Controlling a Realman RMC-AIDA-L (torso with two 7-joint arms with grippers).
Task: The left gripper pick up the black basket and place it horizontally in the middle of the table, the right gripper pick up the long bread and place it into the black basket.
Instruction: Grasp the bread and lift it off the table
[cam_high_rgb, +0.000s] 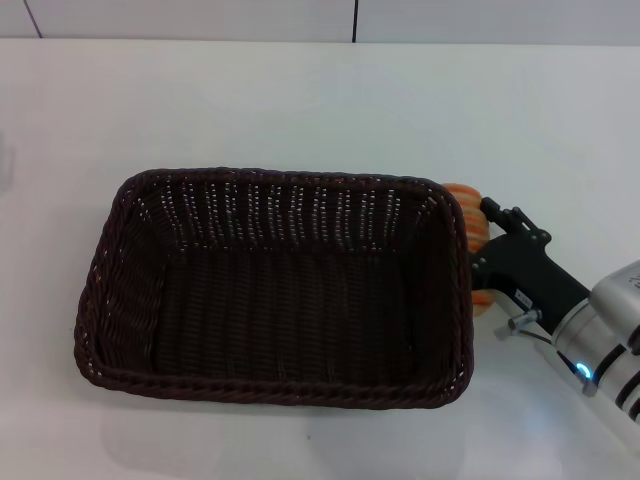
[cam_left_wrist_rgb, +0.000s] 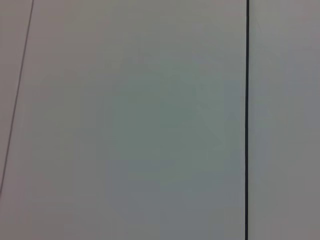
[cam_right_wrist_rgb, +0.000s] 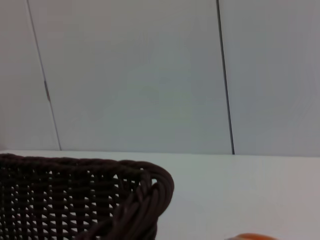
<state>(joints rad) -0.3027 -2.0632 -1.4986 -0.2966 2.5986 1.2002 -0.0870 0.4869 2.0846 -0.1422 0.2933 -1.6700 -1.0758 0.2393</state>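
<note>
The black basket (cam_high_rgb: 270, 290) sat upright on the white counter (cam_high_rgb: 300, 100), near its middle, with its long sides running across the head view. Its open-weave walls sloped outward under a braided rim, and its inside held nothing.

The long bread (cam_high_rgb: 470, 222) lay on the counter just outside the basket's right short side, right against the rim near the far right corner. Only part of it showed: a tan loaf with orange crosswise stripes, the rest hidden behind the basket wall and the robot's black claw. A sliver of orange also showed at the bottom edge of the right wrist view (cam_right_wrist_rgb: 248, 236), beside the basket's rounded corner (cam_right_wrist_rgb: 145, 200).

The right hand (cam_high_rgb: 490, 255), on the silver arm with the blue light, reached in from beyond the basket's right side and was at the bread. Its black body covered the near part of the loaf. Whether its fingers were clenched on the bread or released could not be told, since the basket rim and the claw's own body hid the tips.

The left hand was out of sight in every view; its wrist camera faced only a pale panelled wall (cam_left_wrist_rgb: 130, 120) with a dark vertical seam.
</note>
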